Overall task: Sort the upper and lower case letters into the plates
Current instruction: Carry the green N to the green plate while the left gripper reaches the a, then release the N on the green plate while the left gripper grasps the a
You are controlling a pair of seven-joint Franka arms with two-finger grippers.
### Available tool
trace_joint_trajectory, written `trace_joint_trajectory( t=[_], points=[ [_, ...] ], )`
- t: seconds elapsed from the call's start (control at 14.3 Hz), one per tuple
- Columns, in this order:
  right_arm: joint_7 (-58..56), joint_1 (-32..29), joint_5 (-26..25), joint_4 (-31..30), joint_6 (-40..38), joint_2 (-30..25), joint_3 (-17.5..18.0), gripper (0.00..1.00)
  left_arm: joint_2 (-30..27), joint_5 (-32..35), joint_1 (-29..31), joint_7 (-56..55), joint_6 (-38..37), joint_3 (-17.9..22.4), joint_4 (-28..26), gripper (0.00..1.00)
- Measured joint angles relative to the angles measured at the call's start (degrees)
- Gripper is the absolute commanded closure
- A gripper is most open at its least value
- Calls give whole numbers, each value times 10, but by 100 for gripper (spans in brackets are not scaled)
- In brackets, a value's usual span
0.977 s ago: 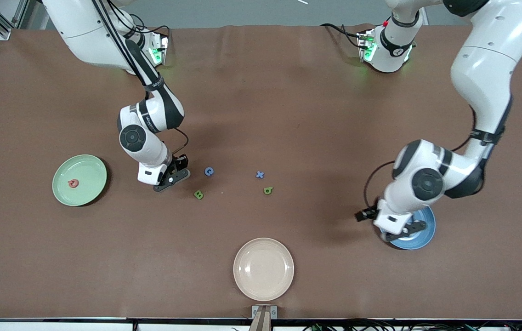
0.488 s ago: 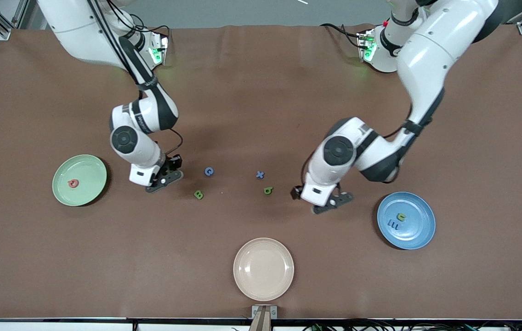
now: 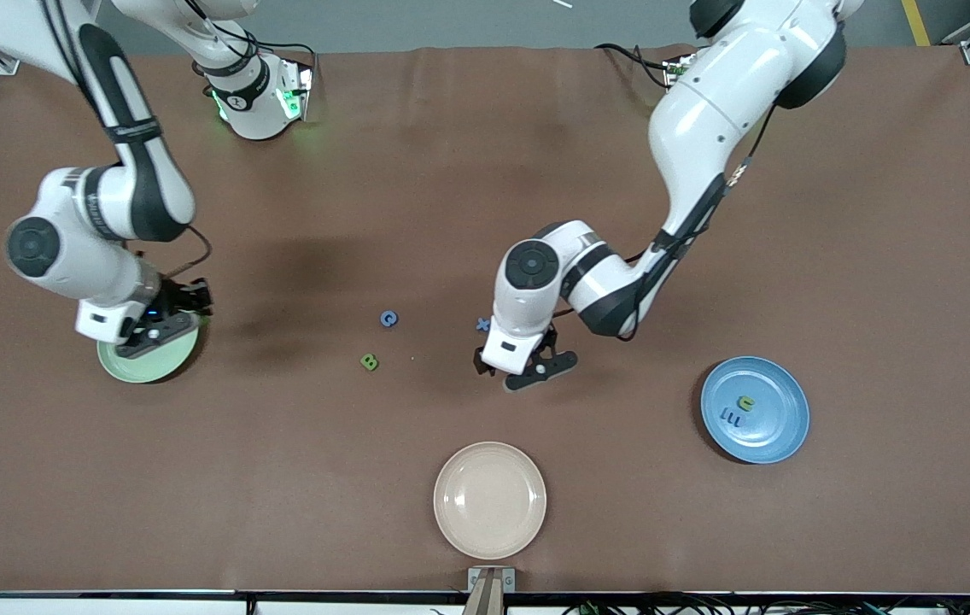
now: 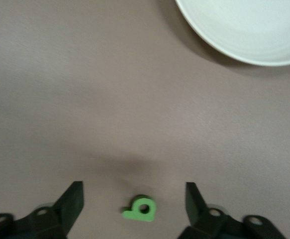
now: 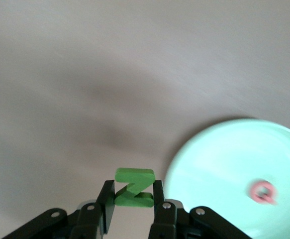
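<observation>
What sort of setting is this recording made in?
Most likely a robotics lab bench: a table under a brown cover, aluminium framing at its corners, and cables along its edge. Toy letters such as a green N, held in the right gripper, and coloured plates like the mint plate suggest a staged sorting setup.

Even, bright light falls from overhead across my counter point(image 3: 485, 213), and the brown surface takes it with no glare. Soft dark shadows pool under both my arms, one near the middle of the counter, and a thin crescent of shadow edges the blue plate point(image 3: 755, 410) and the cream plate point(image 3: 490, 500). My left wrist view is a little soft: the green letter point(image 4: 142, 209) between my fingers point(image 4: 71, 200) sits beside a dim smudge of shadow. My right wrist view is smeared by motion; the mint plate point(image 5: 224, 174) and the pink letter point(image 5: 263, 191) on it are blurred, while the green letter point(image 5: 134, 187) close to the lens stays crisp.
</observation>
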Motion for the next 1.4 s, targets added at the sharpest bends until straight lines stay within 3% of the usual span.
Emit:
trace_joint_trajectory(
  t=[0.35,0.7,0.77,0.84,0.91,1.12,1.26,1.4],
  points=[
    [-74,-110,-12,-14,60,38,0,84,38,-11,-21,-2,8,12,40,38],
    [-81,-152,-12,-16,122,109,0,83,40,-23,-41,-2,-44,12,43,41],
    [-81,-154,-12,-16,123,112,0,68,40,-23,-44,-2,-52,12,43,41],
    [-81,-155,-12,-16,123,114,0,24,40,-23,-45,-2,-56,12,44,42],
    [-80,-156,-12,-15,122,114,1,0,40,-23,-45,-2,-57,12,44,43],
    [-80,-154,-12,-7,104,108,8,0,40,-23,-44,-2,-59,13,45,45],
    [-57,-130,-12,14,45,84,14,0,40,-23,-44,-2,-59,14,45,46],
    [41,-72,-12,46,-36,51,18,0,41,-23,-44,-2,-59,14,45,47]
  ],
)
